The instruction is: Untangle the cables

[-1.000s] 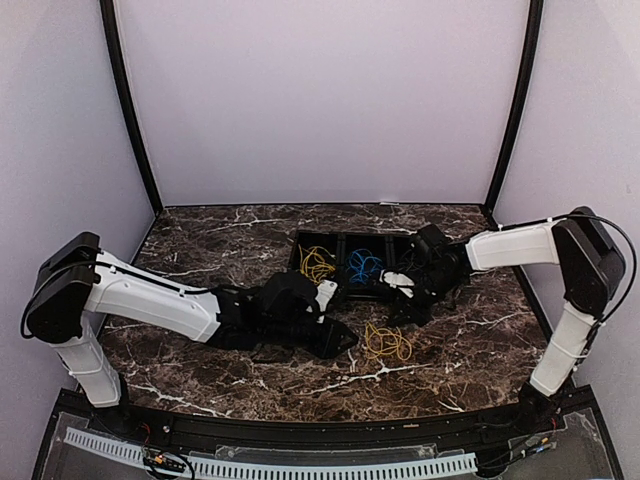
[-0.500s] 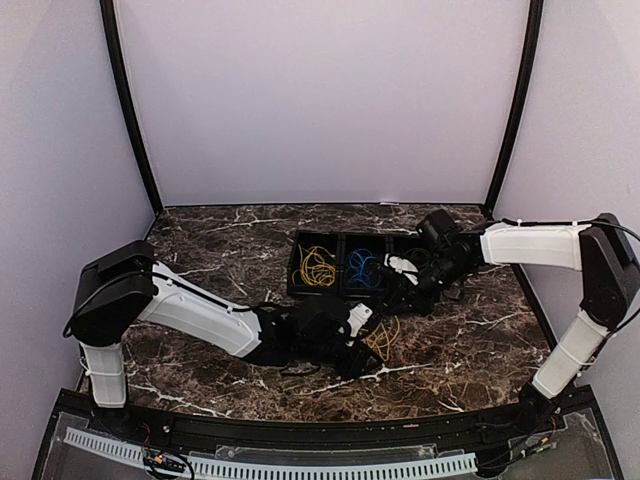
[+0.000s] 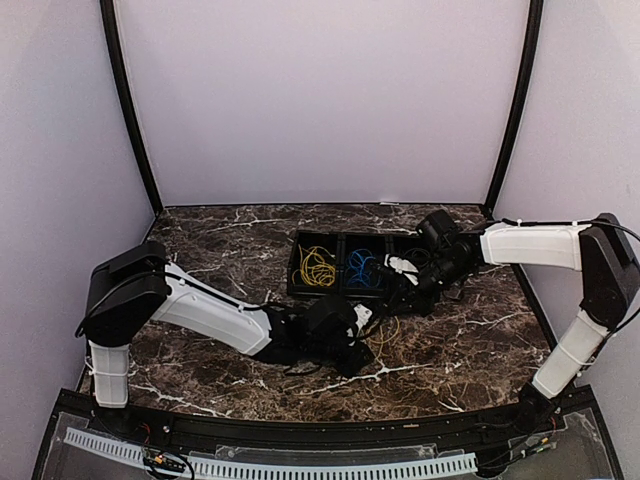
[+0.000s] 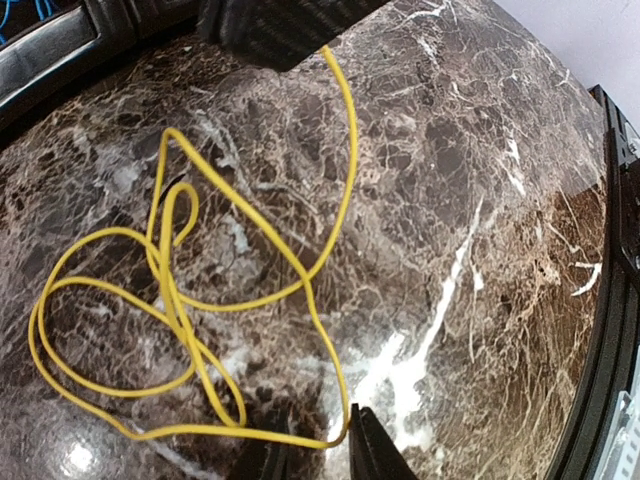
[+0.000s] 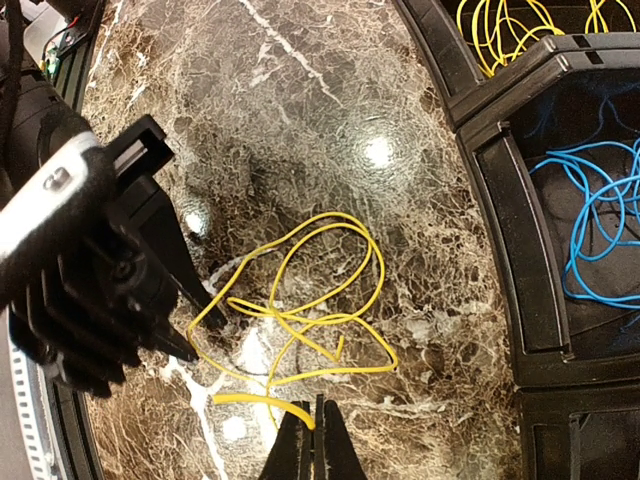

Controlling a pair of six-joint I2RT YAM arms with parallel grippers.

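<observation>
Though two hands at one yellow cable [image 4: 350, 150], only right hand [image 5: 312, 420] tight on it, left hand [image 4: 315, 445] half-open alongside.

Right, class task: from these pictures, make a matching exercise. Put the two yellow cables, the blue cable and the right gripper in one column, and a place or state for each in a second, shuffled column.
Column A
1. loose yellow cable
2. blue cable
3. second yellow cable
4. right gripper

Column B
a. middle compartment of the black tray
b. shut on a cable end
c. spread on the marble table
d. left compartment of the tray, seen from above

Pairs: 1-c, 2-a, 3-d, 4-b
</observation>
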